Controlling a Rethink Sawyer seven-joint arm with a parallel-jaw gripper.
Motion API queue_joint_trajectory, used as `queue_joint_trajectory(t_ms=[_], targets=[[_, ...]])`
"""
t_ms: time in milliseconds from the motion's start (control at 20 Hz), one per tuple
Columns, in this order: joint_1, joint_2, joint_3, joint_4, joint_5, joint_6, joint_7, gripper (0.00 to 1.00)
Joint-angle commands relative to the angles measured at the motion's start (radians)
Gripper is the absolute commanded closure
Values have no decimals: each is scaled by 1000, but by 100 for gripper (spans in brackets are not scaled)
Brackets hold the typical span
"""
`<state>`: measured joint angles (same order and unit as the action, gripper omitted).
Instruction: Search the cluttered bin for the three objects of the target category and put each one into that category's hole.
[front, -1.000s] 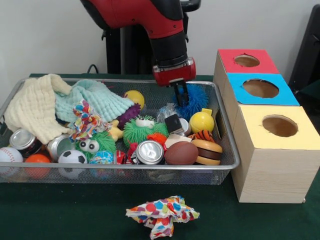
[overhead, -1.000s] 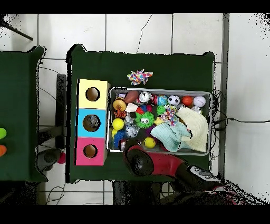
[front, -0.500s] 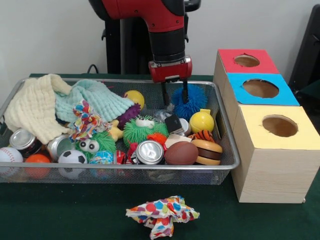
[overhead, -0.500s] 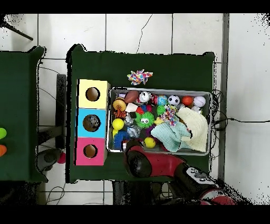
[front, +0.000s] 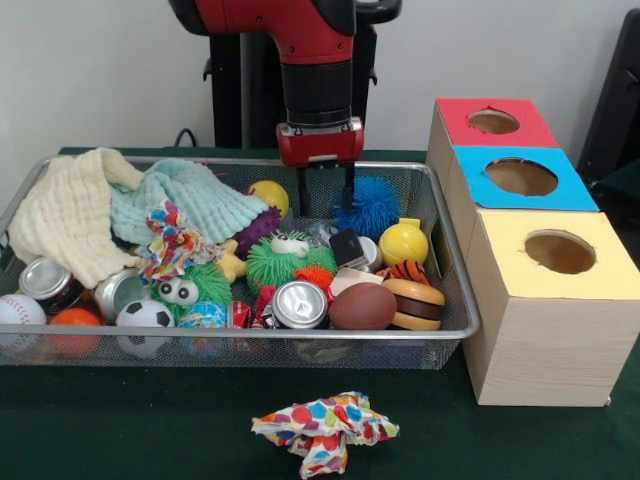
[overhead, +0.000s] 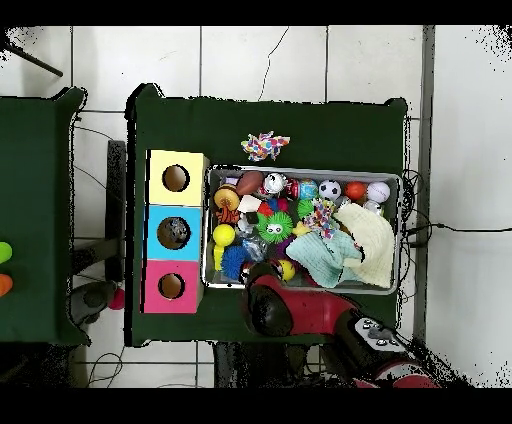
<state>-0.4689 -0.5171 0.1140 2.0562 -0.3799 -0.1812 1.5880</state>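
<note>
My gripper (front: 326, 205) hangs open over the back of the wire bin (front: 420, 350), with nothing between its fingers. The blue spiky ball (front: 377, 205) lies just to its left and a yellow ball (front: 268, 195) just to its right. In front of it sit a green spiky ball (front: 285, 260), a drink can (front: 299, 303), a brown football (front: 362, 306) and a burger toy (front: 415, 303). Left of the bin stand the red box (front: 492, 120), blue box (front: 520, 177) and yellow box (front: 558, 252), each with a round hole. In the overhead view the arm (overhead: 268, 310) hides the gripper.
A cream cloth (front: 70, 210) and a teal cloth (front: 185, 195) fill the bin's right half, above a soccer ball (front: 145, 315), a baseball (front: 18, 312) and an orange ball (front: 75, 325). A crumpled spotted cloth (front: 325, 425) lies on the green table in front of the bin.
The gripper has moved right, away from above the blue spiky ball, and its fingers have spread from close together to open. The blue spiky ball has shifted a little right.
</note>
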Motion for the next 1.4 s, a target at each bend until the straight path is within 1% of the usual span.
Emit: queue_joint_trajectory(t_ms=[50,200,300,350,550,700,850,1000,1150,1250,1400], targets=[[16,-7,-26,-139,-50,-25,79,0],[5,14,-20,-145,-49,-51,101,0],[-18,40,-2,-144,-43,-65,124,0],[-19,53,-6,-149,-39,-68,127,0],[-3,45,-26,-153,-37,-50,116,0],[-9,58,-26,-157,-32,-101,136,0],[-9,93,-35,-175,-27,-166,151,0],[-6,111,-42,-189,-26,-184,148,0],[29,105,-77,-209,-27,-163,111,0],[51,102,-107,-219,-16,-187,103,0],[55,98,-112,-223,-10,-209,112,0]])
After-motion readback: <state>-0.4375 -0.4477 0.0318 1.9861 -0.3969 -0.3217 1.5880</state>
